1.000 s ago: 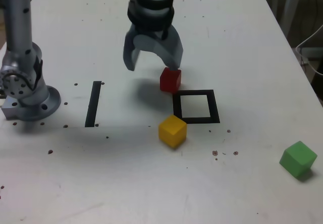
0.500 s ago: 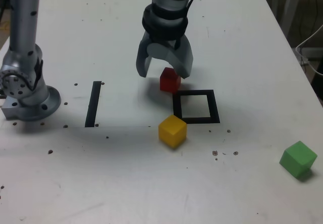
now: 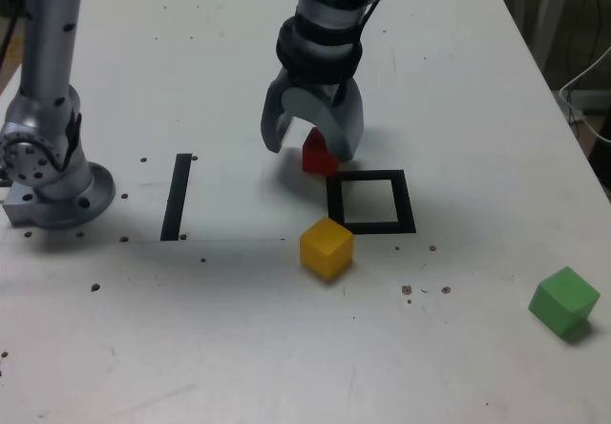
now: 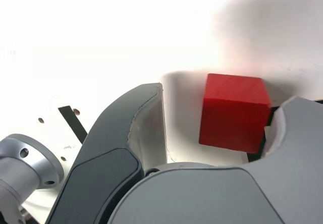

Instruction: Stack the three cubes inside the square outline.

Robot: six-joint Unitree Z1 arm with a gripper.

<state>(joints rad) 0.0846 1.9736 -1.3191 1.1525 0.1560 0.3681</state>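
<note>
White and matte, the worktop (image 3: 458,80) is speckled with dark crumbs, and a flat black strip (image 3: 176,196) is seen toward the exterior view's left. The grey, smooth gripper (image 3: 313,139) is held over the red cube (image 3: 318,156), its jaws apart around it with a gap on one side; no grip is seen yet. An off-centre closing could push this cube over the square outline (image 3: 371,201) just beside it. The yellow cube (image 3: 326,247) is near the outline; the green cube (image 3: 564,300) lies well apart, at the right.
</note>
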